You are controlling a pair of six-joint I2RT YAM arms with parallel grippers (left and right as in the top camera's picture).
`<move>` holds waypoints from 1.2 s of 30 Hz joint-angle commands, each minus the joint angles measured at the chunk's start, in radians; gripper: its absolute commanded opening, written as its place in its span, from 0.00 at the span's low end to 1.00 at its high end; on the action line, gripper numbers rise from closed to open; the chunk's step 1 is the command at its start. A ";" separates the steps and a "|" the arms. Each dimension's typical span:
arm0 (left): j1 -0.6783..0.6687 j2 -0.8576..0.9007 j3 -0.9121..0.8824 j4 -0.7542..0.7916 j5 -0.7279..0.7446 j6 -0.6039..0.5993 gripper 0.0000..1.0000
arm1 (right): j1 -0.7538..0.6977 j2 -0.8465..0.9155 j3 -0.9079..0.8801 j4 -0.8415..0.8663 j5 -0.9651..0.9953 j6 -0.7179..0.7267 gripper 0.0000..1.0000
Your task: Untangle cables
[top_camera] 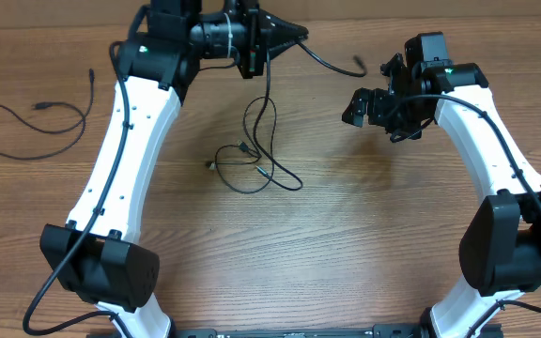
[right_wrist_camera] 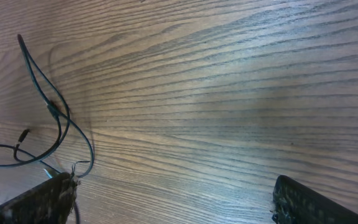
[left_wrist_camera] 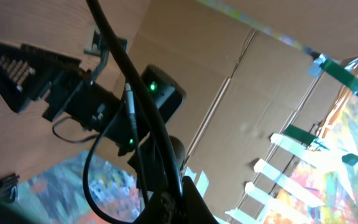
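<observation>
The cables are thin black cords. My left gripper (top_camera: 287, 36) is raised at the back of the table and shut on a cable (top_camera: 269, 89). One part hangs down to a loose tangle (top_camera: 252, 164) on the wood. Its other end (top_camera: 346, 68) trails right, ending in a plug. In the left wrist view the shut fingers (left_wrist_camera: 188, 202) pinch the cords (left_wrist_camera: 132, 118). My right gripper (top_camera: 364, 108) is open and empty, hovering right of the tangle. In the right wrist view its fingers (right_wrist_camera: 173, 205) frame bare wood, with cable loops (right_wrist_camera: 58, 115) at the left.
A separate black cable (top_camera: 36, 122) lies alone at the far left of the wooden table (top_camera: 374, 235). Cardboard walls (left_wrist_camera: 241, 93) stand behind the table. The arm bases sit at the front edge.
</observation>
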 commanded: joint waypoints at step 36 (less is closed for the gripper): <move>0.197 0.112 0.012 -0.052 -1.217 0.945 0.04 | -0.002 -0.003 0.005 0.038 0.006 0.005 1.00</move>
